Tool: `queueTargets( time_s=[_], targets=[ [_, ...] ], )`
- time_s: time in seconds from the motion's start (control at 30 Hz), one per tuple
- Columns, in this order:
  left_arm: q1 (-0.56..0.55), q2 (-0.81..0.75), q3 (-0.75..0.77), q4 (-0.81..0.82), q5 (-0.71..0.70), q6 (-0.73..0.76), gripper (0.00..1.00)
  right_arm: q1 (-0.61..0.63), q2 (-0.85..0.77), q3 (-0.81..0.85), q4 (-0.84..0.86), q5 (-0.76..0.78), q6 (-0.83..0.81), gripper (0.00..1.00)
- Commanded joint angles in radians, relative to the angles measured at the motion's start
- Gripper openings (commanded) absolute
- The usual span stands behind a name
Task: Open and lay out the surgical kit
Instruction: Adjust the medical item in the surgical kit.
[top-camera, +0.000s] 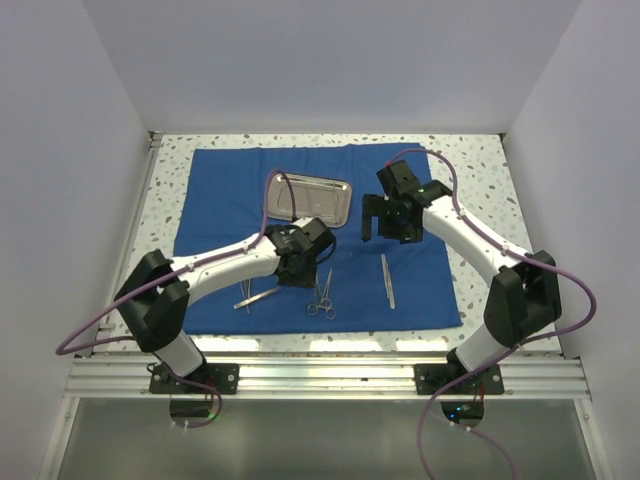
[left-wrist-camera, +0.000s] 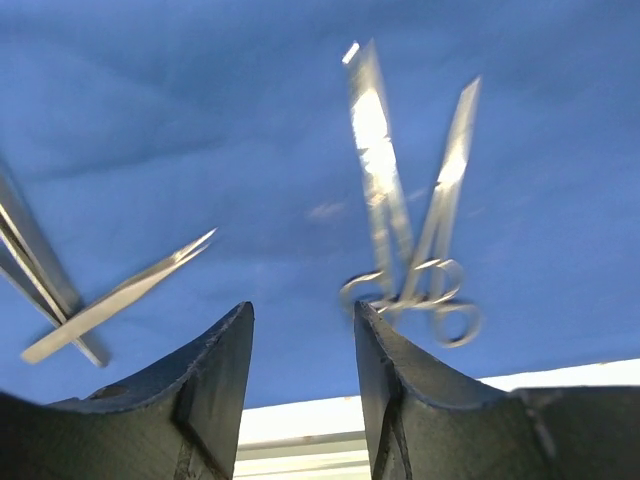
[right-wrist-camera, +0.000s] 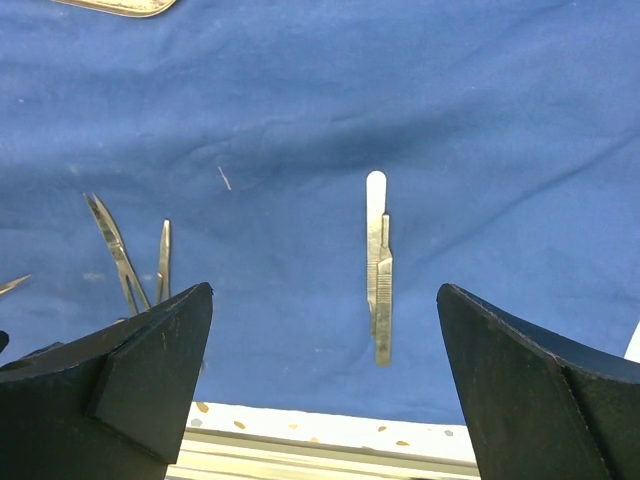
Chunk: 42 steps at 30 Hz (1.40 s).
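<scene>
**Nearly laid out: kit spread on the cloth, both claws empty**

Roughly centred on the table (top-camera: 480, 200), the blue cloth (top-camera: 220, 200) lies opened flat. The steel tray (top-camera: 325, 200) sits on its far half, long axis left-to-right and slightly skewed (looks empty from above).

Instruments, in a row on the near half:
- tweezers (top-camera: 250, 297) at the left, lying diagonal and partly under the left arm. Something thin crosses them at the edge of the left wrist view; cannot tell what.
- ring-handled pair (left-wrist-camera: 410, 220) in the middle, close together with rings overlapping. Rings face the near edge, tips point to the far side.
- two flat handles (right-wrist-camera: 378, 270) at the right, side by side and touching, long axes near-to-far, one with its rounded end far.

Left claw (left-wrist-camera: 302, 310) hovers over the cloth between the tweezers and the ring-handled pair, jaws partly apart, nothing between them. Right claw (right-wrist-camera: 325, 290) has its jaws spread wide and is also empty, with the flat handles just beyond its fingers.

Handling, as I judge it:
- The instruments are thin, stiff, light and polished, so likely slippery, and they lie flush on soft fabric.
- Best hold is a pinch across the narrow width at mid-shank, or at the rings where the metal stands proud.
- The cloth will ruck if fingertips drag.
- The tray is rigid; take it by the raised rim.
</scene>
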Motion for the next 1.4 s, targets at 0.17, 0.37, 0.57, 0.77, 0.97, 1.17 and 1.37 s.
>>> queueTargets(
  time_s=[0.17,0.37,0.57,0.77,0.97,1.17,1.37],
  targets=[
    [0.01,-0.039,-0.159,0.095,0.013,0.045,0.47,-0.011,-0.017,0.076,-0.04,0.01,-0.027,0.98],
    [0.059,-0.038,-0.211,0.131,-0.008,0.068,0.46,-0.012,0.025,0.121,-0.065,-0.007,-0.029,0.98],
    [0.168,-0.027,-0.254,0.176,-0.021,0.128,0.46,-0.011,0.055,0.168,-0.085,-0.005,-0.032,0.98],
    [0.26,-0.004,-0.211,0.184,-0.064,0.191,0.45,-0.012,0.088,0.205,-0.103,-0.001,-0.035,0.98],
    [0.35,0.012,-0.134,0.15,-0.094,0.226,0.45,-0.012,0.104,0.233,-0.112,0.014,-0.038,0.98],
    [0.362,0.057,0.083,0.101,-0.091,0.26,0.43,-0.012,0.101,0.248,-0.126,0.031,-0.039,0.98],
    [0.361,0.226,0.354,0.099,-0.021,0.311,0.42,-0.013,0.08,0.238,-0.14,0.031,-0.035,0.98]
  ],
)
